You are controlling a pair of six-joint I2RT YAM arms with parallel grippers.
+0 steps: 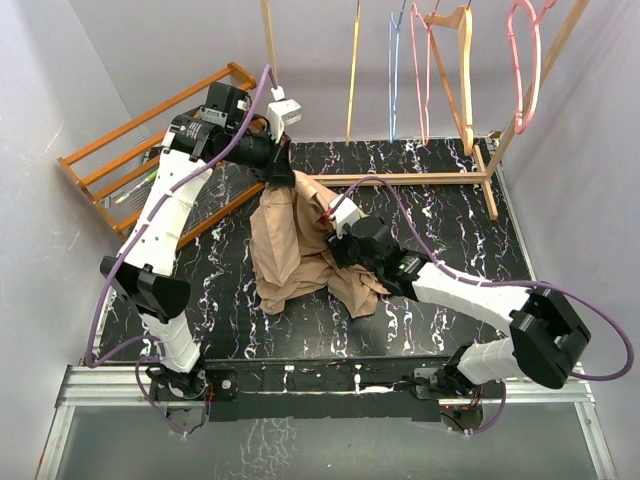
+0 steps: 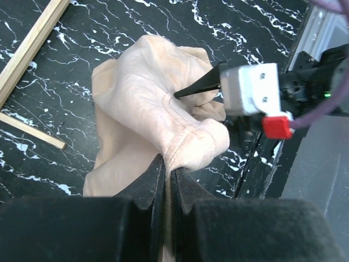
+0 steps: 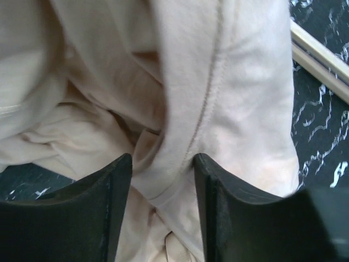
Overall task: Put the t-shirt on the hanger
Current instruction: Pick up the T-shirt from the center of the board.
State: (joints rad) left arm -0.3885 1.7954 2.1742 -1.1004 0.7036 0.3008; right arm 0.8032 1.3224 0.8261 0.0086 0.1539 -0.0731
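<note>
Top external: t-shirt (image 1: 290,250) bunched mid-table (image 1: 440,210), yellow hanger (image 1: 352,85) hanging at far rack (image 1: 400,180)

Left tool (image 2: 168,173) clenched on the shirt's hem, holding it up. Right tool (image 3: 162,161) spread, fingers (image 3: 117,207) straddling a seamed fold.

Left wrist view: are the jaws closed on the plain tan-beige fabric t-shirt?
Yes, the left gripper has its jaws pressed together with a hemmed fold of the plain tan-beige fabric t-shirt pinched between them.

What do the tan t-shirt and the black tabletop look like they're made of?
Plain tan-beige t-shirt: soft knit, probably cotton jersey, matte; it drapes in folds and shows a stitched seam. Black white-veined tabletop: marble-look pattern, smooth and flat; possibly printed laminate, can't confirm.
</note>
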